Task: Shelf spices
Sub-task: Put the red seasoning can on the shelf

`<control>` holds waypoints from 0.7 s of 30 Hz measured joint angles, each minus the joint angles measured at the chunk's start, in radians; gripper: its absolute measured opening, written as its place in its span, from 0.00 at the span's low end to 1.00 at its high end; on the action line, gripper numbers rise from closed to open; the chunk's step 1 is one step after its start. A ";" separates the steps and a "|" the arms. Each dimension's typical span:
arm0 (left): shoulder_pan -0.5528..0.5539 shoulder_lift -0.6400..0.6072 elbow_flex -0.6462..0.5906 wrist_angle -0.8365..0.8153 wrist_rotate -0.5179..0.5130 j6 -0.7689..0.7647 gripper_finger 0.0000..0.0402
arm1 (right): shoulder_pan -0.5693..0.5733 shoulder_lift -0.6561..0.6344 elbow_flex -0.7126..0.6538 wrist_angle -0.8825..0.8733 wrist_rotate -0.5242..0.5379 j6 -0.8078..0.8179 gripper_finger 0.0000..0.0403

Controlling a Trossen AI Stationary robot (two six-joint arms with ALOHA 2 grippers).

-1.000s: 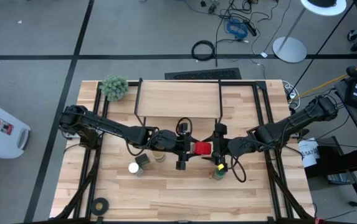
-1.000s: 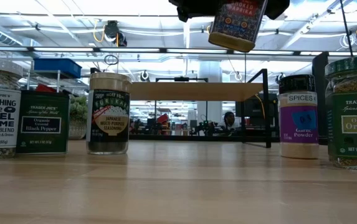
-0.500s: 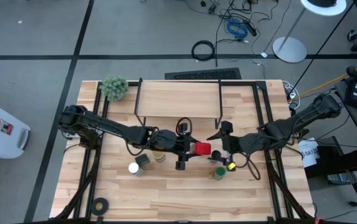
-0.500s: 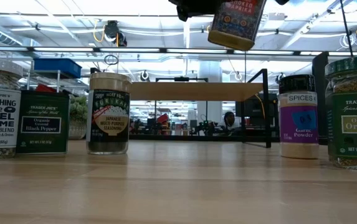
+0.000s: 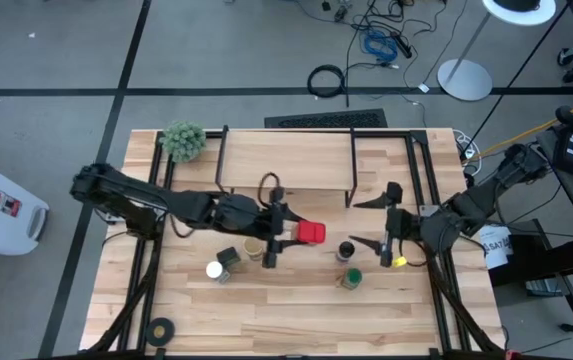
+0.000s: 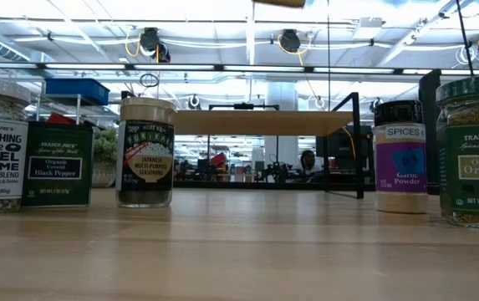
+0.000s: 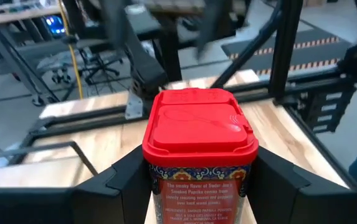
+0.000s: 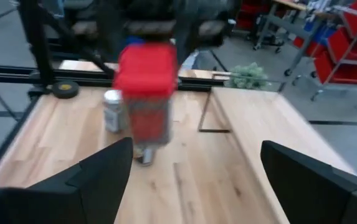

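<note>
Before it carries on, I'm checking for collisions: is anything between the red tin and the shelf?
Nothing visible. The left end effector holds the red tin just short of the shelf, with bare tabletop between; the right end effector is off to the side.

Two dark, near-black jointed arms, slender links swelling at rounded joints. The left pincer (image 5: 284,235) and right pincer (image 5: 368,223) carry long, flat, angular black fingers. A small yellow marking shows at the right wrist

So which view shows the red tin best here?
The left wrist view: the red tin fills it, label legible, between the left gripper's fingers. High view shows only its red lid; right wrist view shows it blurred; low view just its bottom edge.
</note>
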 joint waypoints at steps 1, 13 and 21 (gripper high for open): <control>0.000 -0.018 0.000 -0.010 0.000 0.002 0.54 | 0.012 0.009 -0.005 -0.003 0.000 0.016 0.85; 0.030 -0.240 0.000 -0.191 -0.100 0.052 0.54 | 0.121 0.165 -0.130 0.067 0.080 0.202 0.85; 0.131 -0.320 -0.020 -0.322 -0.159 0.042 0.54 | 0.179 0.217 -0.148 0.185 0.073 0.175 0.85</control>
